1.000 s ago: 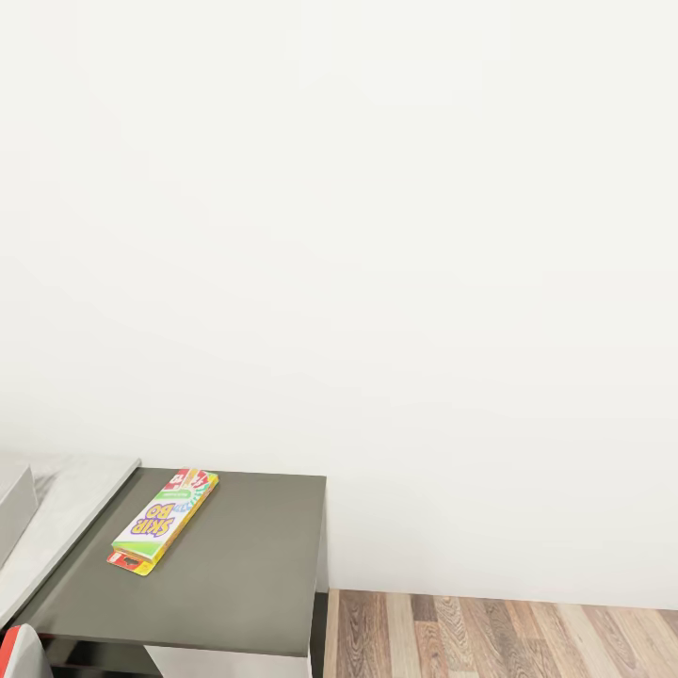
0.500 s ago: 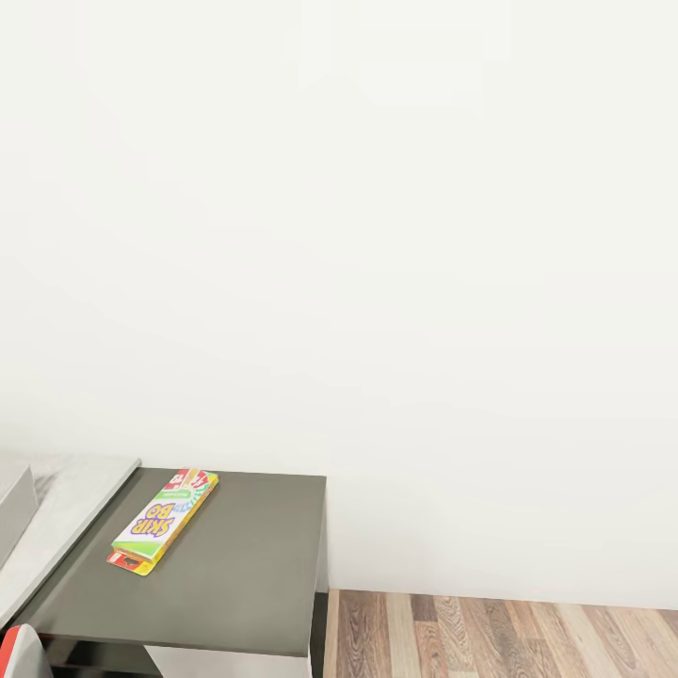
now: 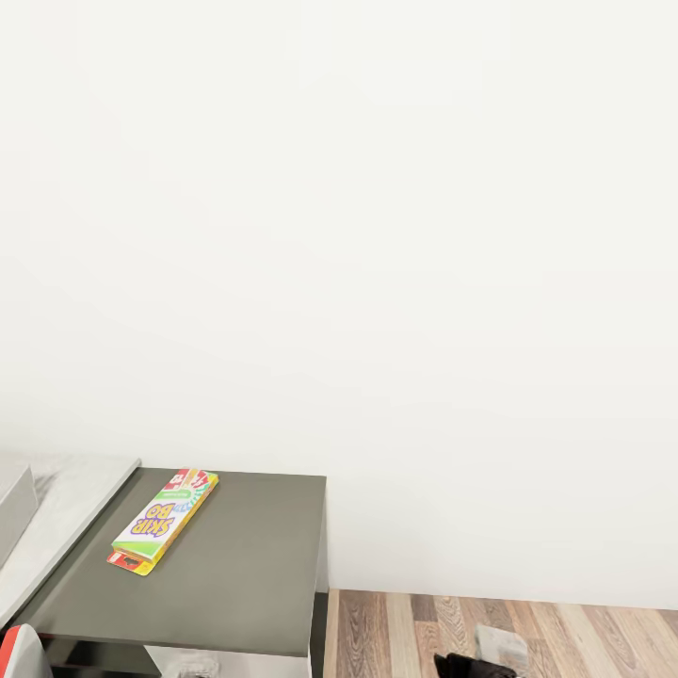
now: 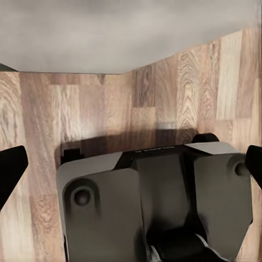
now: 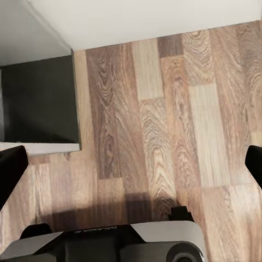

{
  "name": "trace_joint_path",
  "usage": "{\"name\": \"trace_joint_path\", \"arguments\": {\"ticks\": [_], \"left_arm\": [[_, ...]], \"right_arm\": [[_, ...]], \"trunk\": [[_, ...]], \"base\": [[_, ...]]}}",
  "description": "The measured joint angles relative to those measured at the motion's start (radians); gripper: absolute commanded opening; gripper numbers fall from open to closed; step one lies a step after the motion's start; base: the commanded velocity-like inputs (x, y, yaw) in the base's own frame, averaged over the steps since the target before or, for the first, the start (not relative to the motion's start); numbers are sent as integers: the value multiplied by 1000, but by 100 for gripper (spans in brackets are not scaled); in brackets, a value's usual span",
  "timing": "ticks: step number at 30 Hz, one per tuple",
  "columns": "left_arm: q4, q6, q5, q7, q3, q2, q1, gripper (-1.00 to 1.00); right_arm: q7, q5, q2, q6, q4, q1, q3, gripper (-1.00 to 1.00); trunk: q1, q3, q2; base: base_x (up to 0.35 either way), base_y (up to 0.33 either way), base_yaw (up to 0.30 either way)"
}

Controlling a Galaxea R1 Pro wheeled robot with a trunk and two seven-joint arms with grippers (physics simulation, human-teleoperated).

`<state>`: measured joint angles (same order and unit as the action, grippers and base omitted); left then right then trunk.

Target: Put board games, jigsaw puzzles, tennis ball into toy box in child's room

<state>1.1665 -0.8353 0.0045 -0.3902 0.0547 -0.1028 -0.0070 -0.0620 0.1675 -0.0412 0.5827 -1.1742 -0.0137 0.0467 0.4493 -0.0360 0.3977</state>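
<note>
Desk corner against a white wall (image 3: 377,235), wood-plank floor (image 3: 565,636) beside it.

The table (image 3: 245,574) shows its dark grey end and pale top; the toy box (image 3: 13,504) peeks in at the left edge. A Skip-Bo board game (image 3: 162,521) lies flat on the dark part. Over the floor, left gripper (image 4: 131,172) and right gripper (image 5: 131,169) both have fingers spread wide, holding nothing.

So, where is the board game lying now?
In the head view, the board game lies flat at lower left on the dark grey table, near its left edge.
</note>
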Motion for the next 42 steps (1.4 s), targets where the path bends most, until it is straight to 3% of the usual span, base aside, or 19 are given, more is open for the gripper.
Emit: {"name": "trace_joint_path", "arguments": {"ticks": [5,9,12,19,24,27,29,33,35,39,42], "left_arm": [[118,-100,2,-70,1,-30,0,100],[197,-157,2,-152,2,-49,0,100],[224,-177,1,-194,3,-58,-4,100],[250,-200,3,-340,46,-111,-60,100],[253,-203,1,-495,84,-124,-97,100],[253,-203,-1,-665,117,-140,-129,100],[254,-202,-1,-721,127,-153,-135,100],[253,-200,0,-904,174,-217,-150,100],[253,-199,-1,-977,199,-234,-153,100],[251,-194,-4,-1075,230,-245,-155,100],[251,-191,-2,-1105,238,-247,-156,100]], "right_arm": [[1,12,-2,93,-133,0,-2,100],[0,59,-2,177,-229,1,-3,100],[0,87,-2,217,-268,1,-1,100],[1,149,-3,317,-352,-2,2,100],[1,170,-3,348,-370,-8,2,100],[2,178,-4,357,-385,-17,1,100],[3,179,-4,359,-392,-23,1,100],[23,185,-12,359,-403,-41,0,100],[38,198,-14,362,-404,-52,1,100],[60,249,-8,373,-406,-65,3,100],[65,279,-2,378,-406,-69,3,100]], "trunk": [[0,0,0],[0,0,0],[0,0,0],[0,0,0],[0,0,0],[0,0,0],[0,0,0],[0,0,0],[0,0,0],[0,0,0],[0,0,0]], "base": [[0,0,0],[0,0,0],[0,0,0],[0,0,0],[0,0,0],[0,0,0],[0,0,0],[0,0,0],[0,0,0],[0,0,0],[0,0,0]]}}
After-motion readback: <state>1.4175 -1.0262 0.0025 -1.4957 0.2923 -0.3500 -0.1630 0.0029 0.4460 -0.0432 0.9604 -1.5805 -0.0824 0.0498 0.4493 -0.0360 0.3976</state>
